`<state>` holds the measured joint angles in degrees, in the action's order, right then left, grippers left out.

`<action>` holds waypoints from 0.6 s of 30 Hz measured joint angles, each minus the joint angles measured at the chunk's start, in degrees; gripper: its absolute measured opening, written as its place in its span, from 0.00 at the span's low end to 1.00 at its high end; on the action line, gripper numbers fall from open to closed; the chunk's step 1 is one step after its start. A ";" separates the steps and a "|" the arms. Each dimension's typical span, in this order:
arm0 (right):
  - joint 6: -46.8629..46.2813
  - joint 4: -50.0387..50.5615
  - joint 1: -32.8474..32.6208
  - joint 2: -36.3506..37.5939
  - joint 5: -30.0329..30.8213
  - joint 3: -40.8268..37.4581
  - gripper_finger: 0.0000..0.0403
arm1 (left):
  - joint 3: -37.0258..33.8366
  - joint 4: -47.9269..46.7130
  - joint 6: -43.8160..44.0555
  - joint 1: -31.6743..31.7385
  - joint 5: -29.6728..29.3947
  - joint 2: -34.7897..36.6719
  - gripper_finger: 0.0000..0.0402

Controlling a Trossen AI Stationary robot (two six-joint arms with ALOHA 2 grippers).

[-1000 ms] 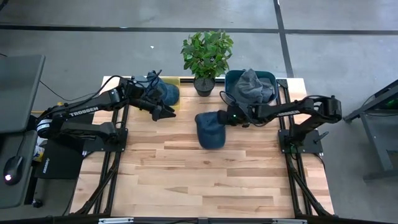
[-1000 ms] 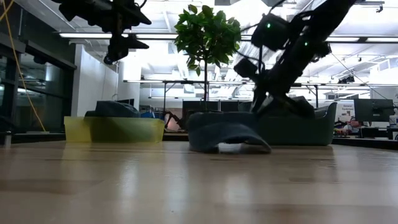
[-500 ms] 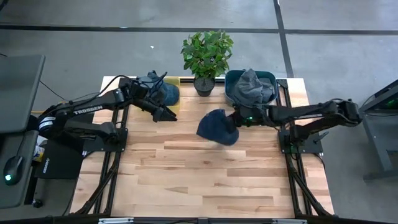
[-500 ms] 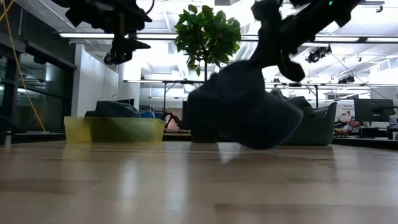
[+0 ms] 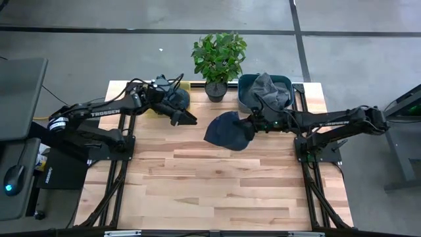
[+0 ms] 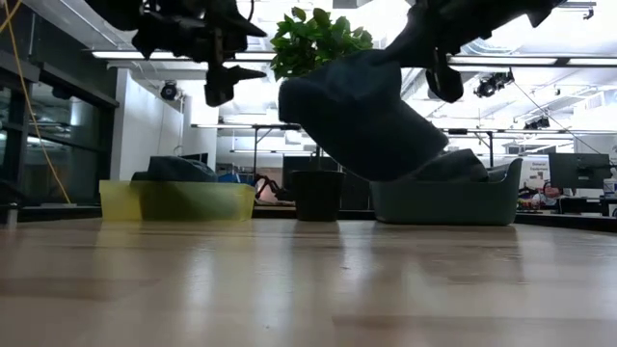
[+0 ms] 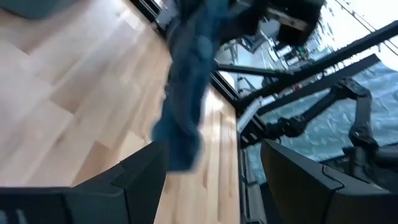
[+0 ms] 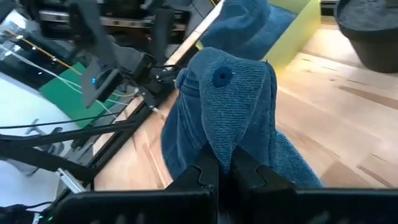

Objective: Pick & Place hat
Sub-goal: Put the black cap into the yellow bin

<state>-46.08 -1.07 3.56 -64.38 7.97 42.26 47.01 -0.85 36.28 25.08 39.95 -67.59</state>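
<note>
The setting was a robotics lab in an open-plan office: a light butcher-block wooden table (image 5: 217,178) stood on a grey concrete floor (image 5: 99,52), while rows of ceiling strip lights (image 6: 569,61) and a desk with dark computer monitors (image 6: 578,170) filled the right background.

Light wooden table (image 5: 217,184), yellow bin (image 6: 178,200), potted plant (image 5: 218,58), dark teal bin (image 6: 443,202) along its far edge

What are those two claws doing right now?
Left gripper: open, empty, above the table.
Right gripper: shut on the dark blue fabric hat, lifted off the table.
</note>
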 joint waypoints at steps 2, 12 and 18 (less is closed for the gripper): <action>0.07 -0.61 0.01 -0.02 -0.47 0.00 0.00 | 0.00 1.68 -0.03 0.02 -0.49 -1.12 0.63; 1.15 -1.39 0.02 -0.04 -1.33 0.00 0.00 | -0.01 8.82 0.05 -0.45 -0.30 -6.99 0.63; 1.17 -1.39 0.02 -0.04 -1.88 0.00 0.00 | -0.01 14.82 0.01 -3.15 -2.00 -9.31 0.63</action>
<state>-44.91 -2.46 3.57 -64.42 6.10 42.26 47.00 13.97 36.29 21.93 37.95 -76.90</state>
